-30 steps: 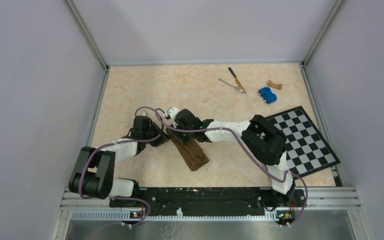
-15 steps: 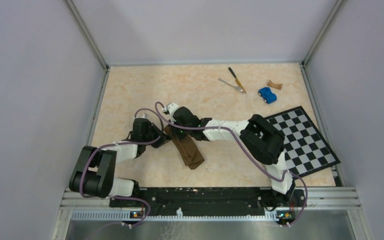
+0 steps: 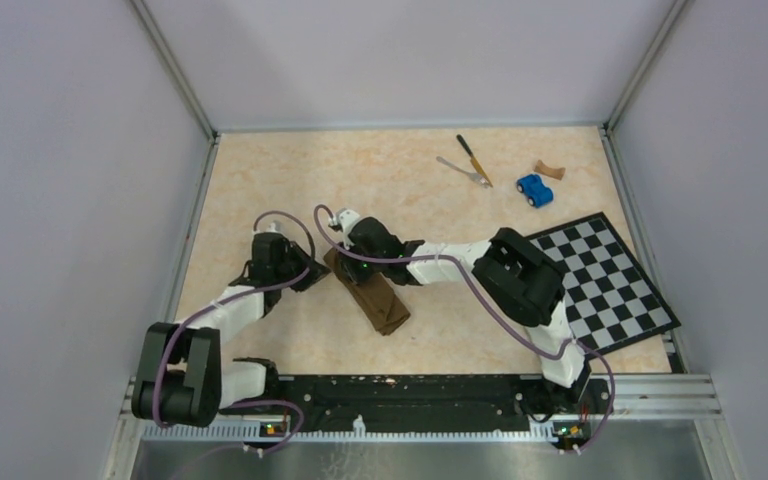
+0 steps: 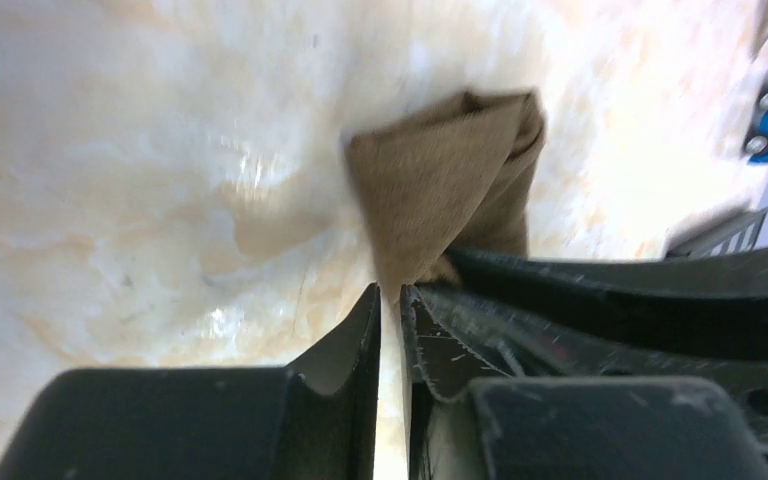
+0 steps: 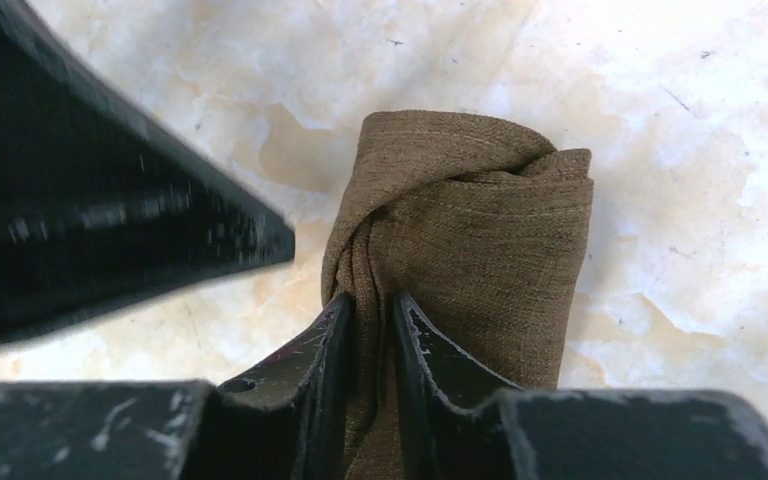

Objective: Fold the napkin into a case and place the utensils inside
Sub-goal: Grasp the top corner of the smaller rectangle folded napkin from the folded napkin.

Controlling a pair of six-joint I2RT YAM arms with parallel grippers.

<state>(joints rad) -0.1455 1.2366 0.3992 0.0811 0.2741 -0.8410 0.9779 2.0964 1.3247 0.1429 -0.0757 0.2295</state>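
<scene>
Mid-worktop (image 3: pixel 290 170), the folded napkin (image 3: pixel 375 300) runs near-right to far-left. At its far end the right claw (image 5: pixel 372 305) pinches a fold. The left claw (image 4: pixel 390 295), almost pressed together, is just clear of the napkin's edge; it grips nothing. Beyond, the knife (image 3: pixel 473 158) and fork (image 3: pixel 463 171) lie far-right, nearer the right arm.

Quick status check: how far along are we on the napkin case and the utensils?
Done: the napkin lies folded into a long narrow strip. In hand: the right gripper pinches a fold at its far end. The left gripper sits nearly closed beside it, and its grip is empty. Left: finishing the fold, then loading the knife and fork, both lying near the back edge.
</scene>
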